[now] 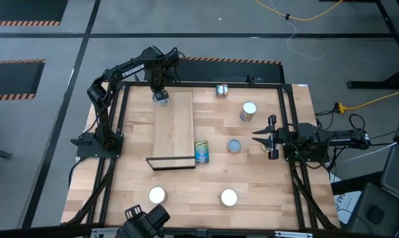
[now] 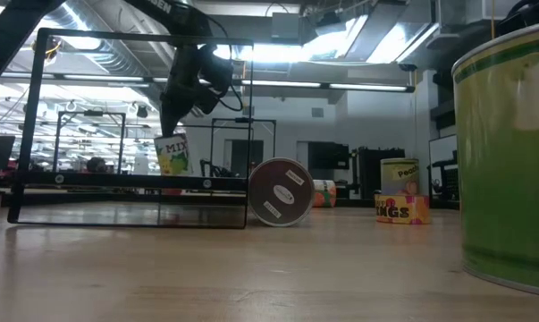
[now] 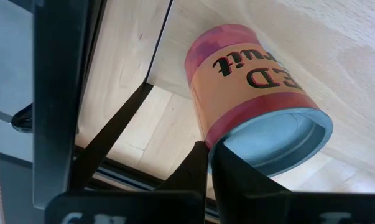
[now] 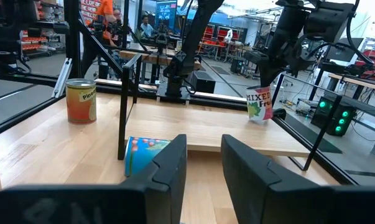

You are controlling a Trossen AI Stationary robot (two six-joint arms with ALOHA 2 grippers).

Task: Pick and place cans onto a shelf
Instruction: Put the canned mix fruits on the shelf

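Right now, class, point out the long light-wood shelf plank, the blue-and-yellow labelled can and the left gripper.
Long light-wood shelf plank (image 1: 173, 125): high view, bare middle.
Blue-and-yellow labelled can (image 1: 201, 152): high view, label side.
Left gripper (image 1: 159, 92): high view, fingertips over held can.

Pretty sure we're looking at a robotics lab or workshop: grey floor (image 1: 206, 39) with hazard-striped tape (image 1: 14, 61), loose yellow cable (image 1: 298, 16), exposed ceiling ducts (image 2: 108, 54), strip lights (image 2: 341, 87), metal racks (image 2: 242, 143), and people (image 4: 103, 15) at benches beyond our butcher-block surface (image 1: 252, 172).
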